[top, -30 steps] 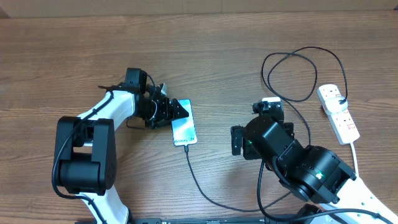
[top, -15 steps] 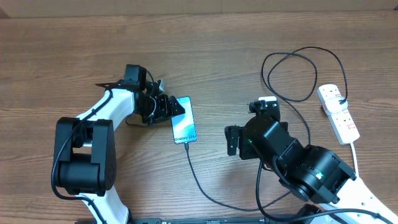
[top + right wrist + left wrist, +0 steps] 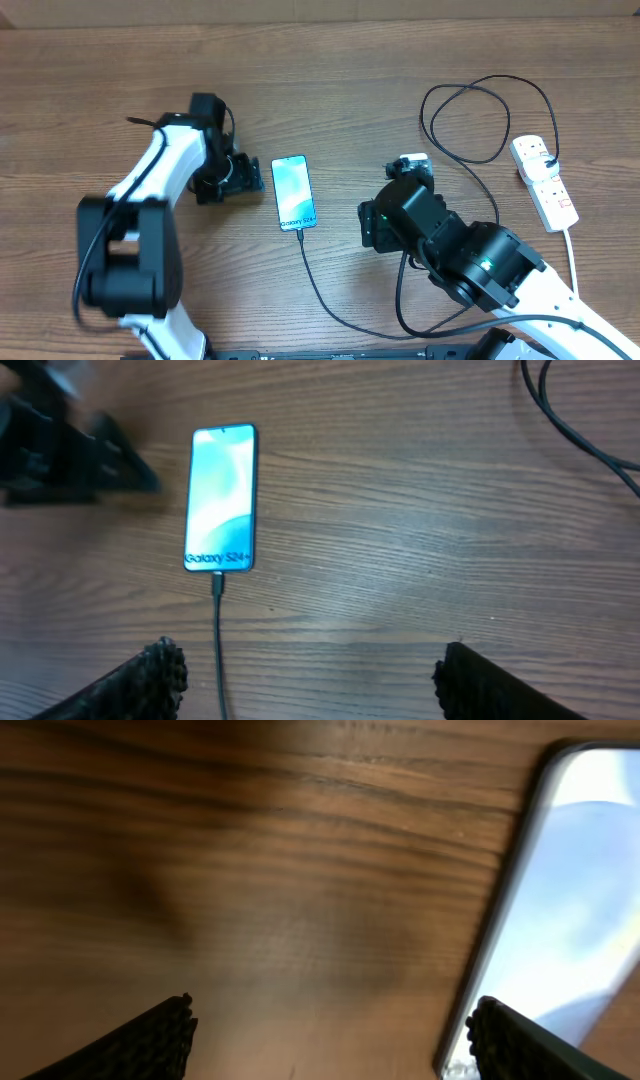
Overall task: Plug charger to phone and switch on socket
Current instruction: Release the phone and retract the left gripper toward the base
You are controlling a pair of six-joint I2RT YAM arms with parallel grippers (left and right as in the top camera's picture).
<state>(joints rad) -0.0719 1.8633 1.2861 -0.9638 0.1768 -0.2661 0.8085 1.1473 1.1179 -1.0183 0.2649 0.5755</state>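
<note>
The phone (image 3: 293, 193) lies flat on the wooden table, screen lit, "Galaxy S24+" at its near end. The thin black charger cable (image 3: 320, 295) has its tip in the phone's near end and loops round to a black plug in the white power strip (image 3: 543, 183) at the right. My left gripper (image 3: 245, 176) is open and empty, just left of the phone; the phone's edge (image 3: 560, 920) shows in its wrist view. My right gripper (image 3: 368, 225) is open and empty, right of the phone. Its wrist view shows the phone (image 3: 221, 498) and the cable (image 3: 218, 650).
The black cable forms a large loop (image 3: 480, 120) between my right arm and the power strip. The strip's white cord (image 3: 572, 262) runs toward the front right edge. Bare wood lies at the back and far left.
My left gripper has let go of the phone and drawn back to the left. The phone has barely turned on the table. My right arm has shifted slightly left.
</note>
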